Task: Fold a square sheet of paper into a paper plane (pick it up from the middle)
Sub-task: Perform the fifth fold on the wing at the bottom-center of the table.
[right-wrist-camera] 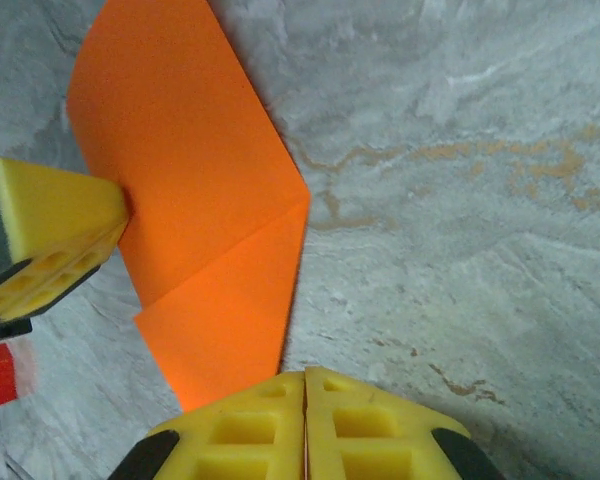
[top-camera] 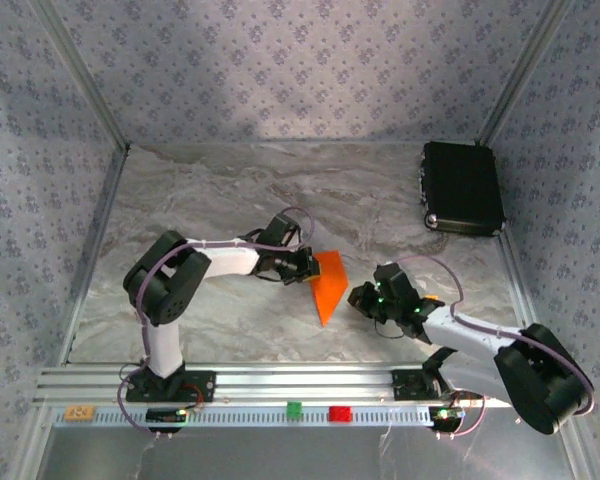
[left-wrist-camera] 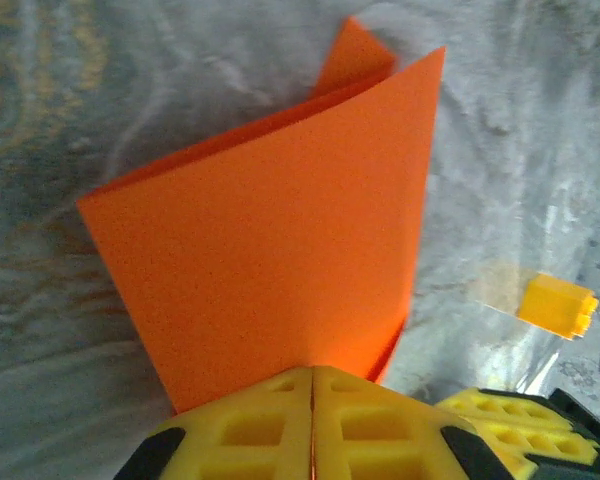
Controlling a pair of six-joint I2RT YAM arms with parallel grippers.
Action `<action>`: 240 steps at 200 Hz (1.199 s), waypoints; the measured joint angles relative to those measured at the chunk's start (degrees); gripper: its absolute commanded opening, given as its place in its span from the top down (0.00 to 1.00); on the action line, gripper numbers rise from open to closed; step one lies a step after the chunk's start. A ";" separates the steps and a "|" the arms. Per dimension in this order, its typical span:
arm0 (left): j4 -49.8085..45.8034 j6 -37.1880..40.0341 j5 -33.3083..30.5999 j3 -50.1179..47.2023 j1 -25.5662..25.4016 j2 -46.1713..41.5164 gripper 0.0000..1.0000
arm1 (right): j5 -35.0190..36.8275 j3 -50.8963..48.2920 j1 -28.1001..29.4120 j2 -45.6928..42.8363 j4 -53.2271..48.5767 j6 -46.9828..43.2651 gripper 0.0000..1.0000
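Left wrist view: left gripper [left-wrist-camera: 310, 385] has its yellow pads pressed flat together with no gap, closed on the near edge of the sheet of paper [left-wrist-camera: 270, 250]. The sheet is bright orange and folded, and spreads away straight ahead of the fingertips. Its upper layer lifts off the marble table [left-wrist-camera: 60, 120], and a second flap shows behind the far edge. A small yellow block [left-wrist-camera: 555, 303] lies on the table ahead and to the right of this gripper, apart from the sheet.

Right wrist view: right gripper [right-wrist-camera: 305, 385] is narrow too, pads touching along the seam. The sheet lies ahead and to the left of its tips, with one crease across it. The sheet's pointed corner ends just short of the left pad. That corner is not pinched. The other arm's yellow finger touches the sheet's left edge, further ahead.

Top external view: the left gripper is at the sheet mid-table, the right gripper just short of it, one on each side of it. A black box [top-camera: 463, 187] sits well apart, beyond the right gripper, at the far corner.
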 measured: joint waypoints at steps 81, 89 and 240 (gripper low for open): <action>8.41 1.81 5.53 -6.34 2.14 0.57 0.98 | -6.64 0.76 -3.34 4.02 4.13 -2.29 0.64; 9.35 2.29 6.54 -6.97 2.54 0.55 0.98 | -7.72 1.01 -4.02 4.92 4.94 -2.29 0.63; 9.81 5.46 10.40 -7.82 3.78 0.57 0.98 | -20.65 6.60 -9.55 20.46 17.20 -4.76 0.76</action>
